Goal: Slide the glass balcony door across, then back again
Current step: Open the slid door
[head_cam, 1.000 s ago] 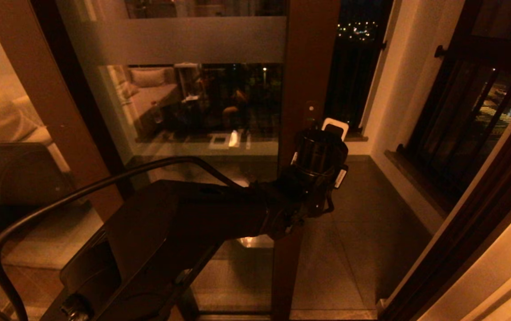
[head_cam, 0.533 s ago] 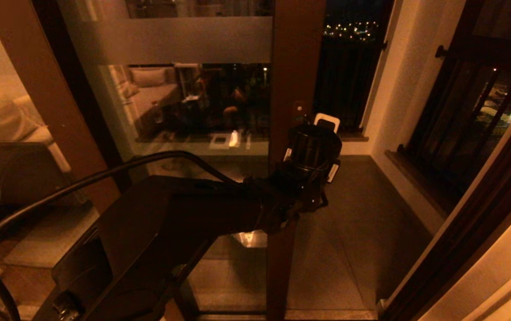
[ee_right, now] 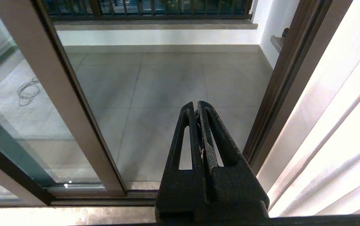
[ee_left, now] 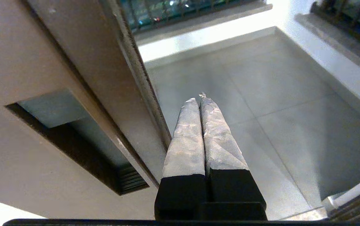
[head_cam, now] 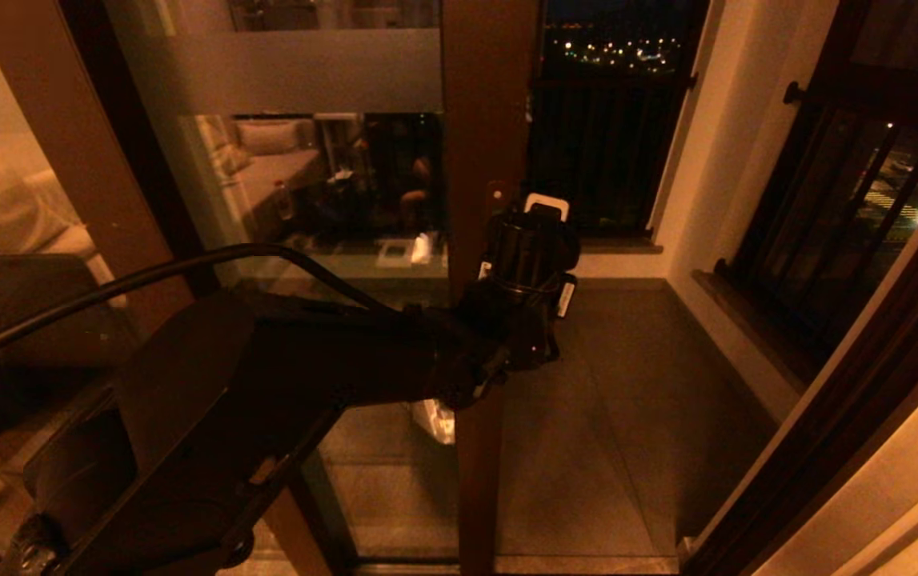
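Note:
The glass balcony door (head_cam: 484,120) has a dark brown stile and a frosted band (head_cam: 306,70) across its glass. It stands partly slid to the left, with an open gap to its right. My left arm (head_cam: 527,264) reaches to the stile's right edge at handle height. In the left wrist view my left gripper (ee_left: 198,98) is shut and empty. Its fingers lie alongside the door's edge seal (ee_left: 142,81), past the recessed handle (ee_left: 73,138). My right gripper (ee_right: 197,103) is shut and empty, held low before the doorway, with the stile (ee_right: 51,84) to one side.
The tiled balcony floor (head_cam: 627,384) shows through the gap, ending at a dark railing (head_cam: 603,152). The brown door jamb (ee_right: 280,84) and a pale curtain (ee_right: 340,125) bound the opening on the right. A fixed brown-framed panel (head_cam: 66,160) stands at the left.
The door has slid steadily to the left, widening the gap. My left arm has moved left with the stile's edge.

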{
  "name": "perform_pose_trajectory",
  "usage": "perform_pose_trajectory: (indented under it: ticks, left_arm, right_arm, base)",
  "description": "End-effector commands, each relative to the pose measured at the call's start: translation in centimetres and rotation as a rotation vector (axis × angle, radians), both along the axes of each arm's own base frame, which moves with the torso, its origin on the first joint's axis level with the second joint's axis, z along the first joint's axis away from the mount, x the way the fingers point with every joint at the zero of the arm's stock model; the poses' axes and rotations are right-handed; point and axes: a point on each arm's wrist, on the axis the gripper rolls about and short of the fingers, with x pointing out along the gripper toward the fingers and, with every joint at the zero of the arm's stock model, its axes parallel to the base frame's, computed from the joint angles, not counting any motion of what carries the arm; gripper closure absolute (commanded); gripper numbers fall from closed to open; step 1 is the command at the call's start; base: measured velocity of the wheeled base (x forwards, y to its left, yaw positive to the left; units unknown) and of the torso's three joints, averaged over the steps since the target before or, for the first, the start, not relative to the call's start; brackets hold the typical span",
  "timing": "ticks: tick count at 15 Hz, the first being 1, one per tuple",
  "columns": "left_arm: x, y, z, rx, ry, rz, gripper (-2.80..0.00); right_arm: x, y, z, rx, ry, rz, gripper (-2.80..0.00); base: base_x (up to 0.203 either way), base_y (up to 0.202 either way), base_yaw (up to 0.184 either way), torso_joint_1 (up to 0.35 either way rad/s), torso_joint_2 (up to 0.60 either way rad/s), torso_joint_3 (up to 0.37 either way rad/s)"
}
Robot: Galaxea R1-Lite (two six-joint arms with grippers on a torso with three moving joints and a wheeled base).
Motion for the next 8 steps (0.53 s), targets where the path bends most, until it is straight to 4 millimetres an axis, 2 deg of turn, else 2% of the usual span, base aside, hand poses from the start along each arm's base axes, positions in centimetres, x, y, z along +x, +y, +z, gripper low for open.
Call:
perform_pose_trajectory:
  ticks: [1, 4, 8]
  left_arm:
    - [-0.1, 1.1, 1.4, -0.027, -0.016, 0.036, 0.0]
    - [0.3, 1.9, 1.3, -0.051, -0.009, 0.083, 0.0]
    - [0.0, 3.9, 1.9, -0.061, 0.008, 0.118, 0.0]
  right_arm:
    - [0.0, 0.0, 0.0, -0.001, 0.002, 0.001, 0.0]
    - [0.0, 0.0, 0.0, -0.001, 0.002, 0.001, 0.0]
    - [0.0, 0.0, 0.0, -0.001, 0.002, 0.001, 0.0]
  base:
    - [0.0, 0.0, 0.0, 0.0, 0.0, 0.0]
    - [0.0, 0.0, 0.0, 0.0, 0.0, 0.0]
    - [0.0, 0.0, 0.0, 0.0, 0.0, 0.0]
